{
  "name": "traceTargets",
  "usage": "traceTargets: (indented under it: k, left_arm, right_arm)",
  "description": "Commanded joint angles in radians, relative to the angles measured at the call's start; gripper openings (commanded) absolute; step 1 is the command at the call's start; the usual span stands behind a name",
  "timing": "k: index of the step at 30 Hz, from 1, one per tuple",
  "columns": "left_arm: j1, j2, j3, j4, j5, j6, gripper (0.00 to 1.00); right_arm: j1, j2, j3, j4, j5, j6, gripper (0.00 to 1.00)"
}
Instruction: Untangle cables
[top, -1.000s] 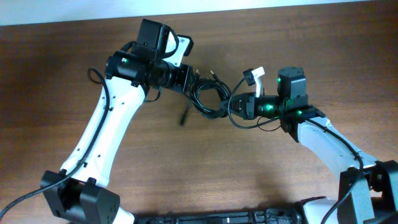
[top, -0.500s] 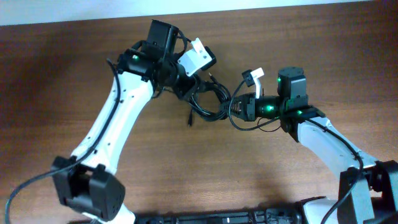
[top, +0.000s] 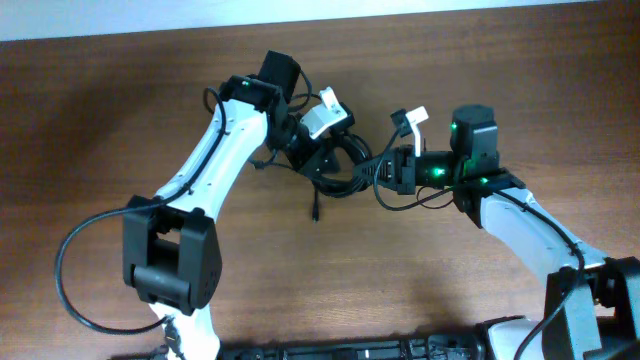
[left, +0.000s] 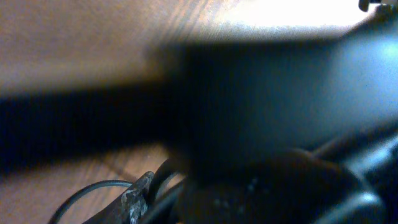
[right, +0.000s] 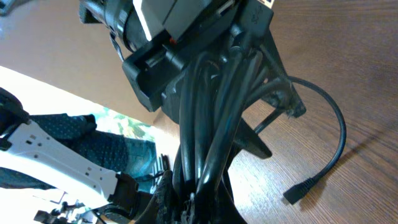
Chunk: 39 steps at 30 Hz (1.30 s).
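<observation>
The cables (top: 347, 168) are a tangled bundle of thin black cords held up between my two grippers at mid-table. My left gripper (top: 322, 155) is partly open around the bundle's left side. My right gripper (top: 384, 174) is shut on its right side. In the right wrist view the cords (right: 211, 118) run up from my right fingers (right: 205, 208) into the left gripper (right: 205, 56). One loose end with a plug (right: 300, 190) hangs over the wood and also shows in the overhead view (top: 315, 210). The left wrist view is mostly dark blur, showing one fingertip (left: 139, 194) and a thin cord (left: 93, 188).
The brown wooden table (top: 120, 120) stretches around the arms. The left arm (top: 215, 160) crosses the table's left middle, and the right arm (top: 520, 225) comes in from the lower right. A white wrist-camera bracket (top: 410, 122) stands above the right gripper.
My left arm has swung right and turned its wrist, bringing its gripper and the bundle closer to the right gripper. The hanging plug end has shifted right and down. The right arm has barely moved.
</observation>
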<state>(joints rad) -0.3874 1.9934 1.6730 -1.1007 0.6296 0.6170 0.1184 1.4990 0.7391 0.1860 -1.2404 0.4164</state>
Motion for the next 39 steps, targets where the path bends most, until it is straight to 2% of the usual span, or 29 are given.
traceTargets:
  k: [1, 3, 4, 6, 8, 10, 13, 15, 16, 18, 19, 20, 22, 23, 25, 26, 27, 31, 34, 36, 37, 38, 39]
  left_arm:
    - [-0.001, 0.037, -0.002, -0.054, 0.003, 0.000, 0.40]
    - [-0.001, 0.037, -0.002, -0.073, 0.004, 0.000, 0.40]
    - [-0.001, 0.037, -0.002, -0.088, 0.013, 0.000, 0.39]
    - [-0.001, 0.037, -0.002, -0.105, 0.122, 0.000, 0.30]
    - [-0.001, 0.037, -0.002, -0.111, 0.173, 0.000, 0.29]
    - [-0.001, 0.037, -0.002, -0.150, 0.179, 0.000, 0.32]
    - [-0.001, 0.037, -0.002, -0.156, 0.201, 0.000, 0.32]
    - [-0.001, 0.037, -0.002, -0.119, 0.343, -0.007, 0.34]
    - [-0.001, 0.037, -0.002, -0.082, 0.407, -0.007, 0.29]
    - [0.000, 0.037, -0.002, -0.039, 0.388, -0.008, 0.07]
    - [0.008, 0.037, -0.002, -0.023, 0.362, -0.019, 0.00]
    - [0.019, 0.037, -0.002, -0.002, 0.312, -0.069, 0.00]
    - [0.065, 0.037, 0.003, 0.064, 0.154, -0.263, 0.00]
    - [0.090, 0.037, 0.014, 0.076, 0.121, -0.328, 0.00]
    - [0.170, 0.037, 0.069, 0.076, 0.136, -0.387, 0.00]
    - [0.204, 0.037, 0.097, 0.076, 0.136, -0.404, 0.00]
    - [0.238, 0.037, 0.118, 0.075, 0.136, -0.423, 0.00]
    - [0.267, 0.037, 0.125, 0.061, 0.135, -0.445, 0.00]
    - [0.244, 0.037, 0.125, 0.064, 0.131, -0.533, 0.00]
    - [0.221, 0.037, 0.125, 0.070, 0.077, -0.601, 0.00]
    - [0.211, 0.037, 0.125, 0.076, -0.014, -0.703, 0.00]
    - [0.197, 0.037, 0.125, 0.079, -0.151, -0.941, 0.00]
    - [0.192, 0.037, 0.125, 0.079, -0.202, -1.086, 0.00]
  right_arm:
    - [-0.087, -0.010, 0.013, 0.021, -0.042, -0.016, 0.04]
    - [-0.114, -0.010, 0.013, 0.021, -0.025, 0.000, 0.04]
    - [-0.122, -0.010, 0.013, 0.028, 0.031, 0.063, 0.04]
    - [-0.116, -0.010, 0.013, 0.065, 0.098, 0.125, 0.04]
    - [-0.112, -0.010, 0.013, 0.104, 0.145, 0.184, 0.04]
    - [-0.112, -0.010, 0.013, 0.165, 0.231, 0.316, 0.05]
    - [-0.111, -0.010, 0.013, 0.203, 0.252, 0.377, 0.05]
    - [-0.087, -0.010, 0.013, 0.200, 0.250, 0.394, 0.05]
    - [-0.063, -0.010, 0.013, 0.200, 0.250, 0.407, 0.05]
    - [-0.028, -0.010, 0.013, 0.199, 0.251, 0.404, 0.05]
    - [-0.016, -0.010, 0.013, 0.199, 0.251, 0.395, 0.08]
    - [-0.013, -0.010, 0.013, 0.195, 0.250, 0.376, 0.10]
    - [-0.013, -0.010, 0.013, 0.167, 0.252, 0.329, 0.14]
    - [-0.013, -0.010, 0.013, 0.144, 0.253, 0.302, 0.18]
    - [-0.013, -0.010, 0.013, 0.064, 0.258, 0.204, 0.31]
    - [-0.016, -0.010, 0.013, 0.027, 0.257, 0.098, 0.45]
    - [-0.034, -0.012, 0.013, 0.018, 0.246, 0.050, 0.55]
    - [-0.077, -0.027, 0.037, 0.019, 0.249, 0.068, 0.58]
    - [0.047, -0.027, 0.041, 0.024, 0.430, 0.270, 0.57]
    - [0.148, -0.027, 0.041, 0.039, 0.565, 0.392, 0.45]
    - [0.196, -0.027, 0.041, 0.038, 0.627, 0.444, 0.44]
    - [0.257, -0.027, 0.041, 0.038, 0.708, 0.512, 0.45]
    - [0.278, -0.027, 0.041, 0.039, 0.740, 0.528, 0.54]
